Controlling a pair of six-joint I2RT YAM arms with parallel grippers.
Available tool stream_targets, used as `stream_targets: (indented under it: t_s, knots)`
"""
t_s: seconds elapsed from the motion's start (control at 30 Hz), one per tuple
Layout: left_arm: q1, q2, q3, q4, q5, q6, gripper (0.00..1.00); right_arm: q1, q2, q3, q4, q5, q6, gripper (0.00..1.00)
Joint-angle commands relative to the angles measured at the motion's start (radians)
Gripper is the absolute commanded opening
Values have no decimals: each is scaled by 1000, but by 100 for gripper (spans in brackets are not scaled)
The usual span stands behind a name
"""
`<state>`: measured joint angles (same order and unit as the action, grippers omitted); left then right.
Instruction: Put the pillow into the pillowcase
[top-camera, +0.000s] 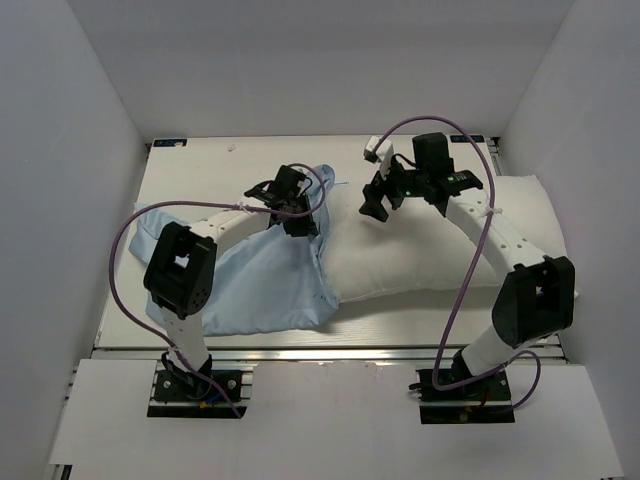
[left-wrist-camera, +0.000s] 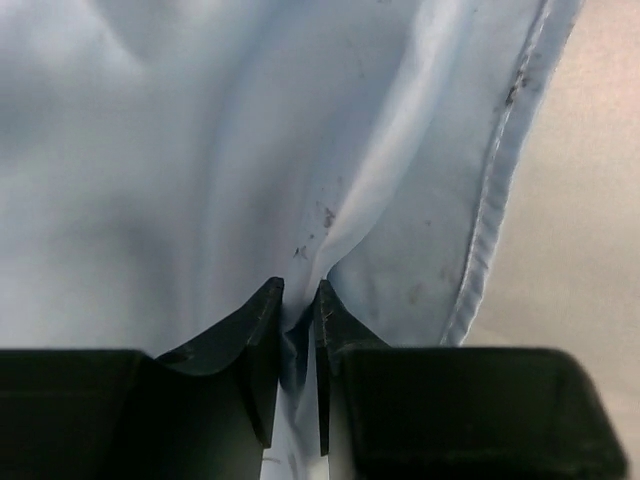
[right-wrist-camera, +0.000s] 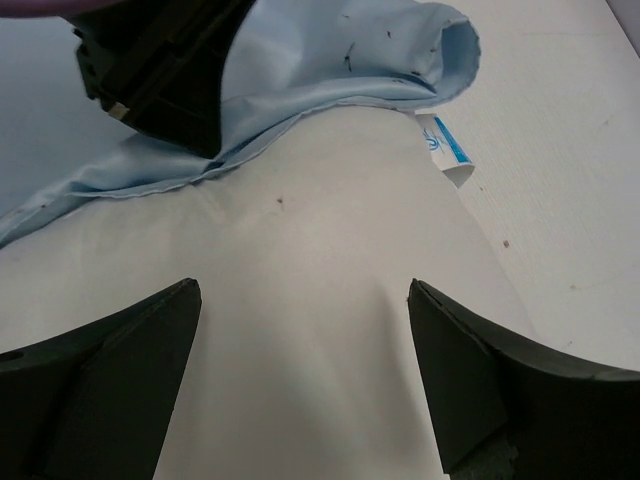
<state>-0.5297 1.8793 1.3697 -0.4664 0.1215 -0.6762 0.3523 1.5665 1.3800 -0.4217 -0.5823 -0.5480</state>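
The off-white pillow (top-camera: 430, 245) lies across the right half of the table, its left end against the opening of the light-blue pillowcase (top-camera: 260, 280). My left gripper (top-camera: 297, 222) is shut on a fold of the pillowcase (left-wrist-camera: 300, 200) near its hemmed edge. My right gripper (top-camera: 372, 207) is open, its fingers spread over the pillow's left end (right-wrist-camera: 300, 330) and not gripping it. In the right wrist view the pillowcase's edge (right-wrist-camera: 330, 70) drapes over the pillow's end, with the white and blue label (right-wrist-camera: 445, 148) beside it, and the left gripper (right-wrist-camera: 160, 70) shows dark at the top left.
White walls enclose the table (top-camera: 200, 160) on the left, back and right. Purple cables (top-camera: 125, 240) loop from both arms. A small white object (top-camera: 372, 150) sits near the back, behind the left gripper.
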Motion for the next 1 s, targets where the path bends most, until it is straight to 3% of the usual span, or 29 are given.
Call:
stream_targets:
  t_s: [0.0, 0.13, 0.47, 0.5, 0.63, 0.73, 0.97]
  knots:
    - [-4, -116, 42, -58, -81, 20, 28, -6, 15, 8, 69, 58, 29, 89]
    - [-6, -213, 19, -83, -170, 23, 25, 2, 33, 10, 147, 108, 51, 89]
    - [-4, -397, -130, -64, -206, -20, 26, 68, 187, 181, 136, 164, 16, 89]
    - [-4, -398, -141, -49, -197, -20, 28, 70, 197, 201, 126, 168, 26, 89]
    - [-3, -359, -146, -2, -145, -11, 57, 71, 234, 264, 90, 164, 49, 89]
    - [-4, -303, -129, 38, -108, 10, 62, 71, 222, 254, 89, 168, 43, 89]
    - [-4, -138, -17, 32, -71, 52, 61, 71, 179, 205, 101, 174, 46, 89]
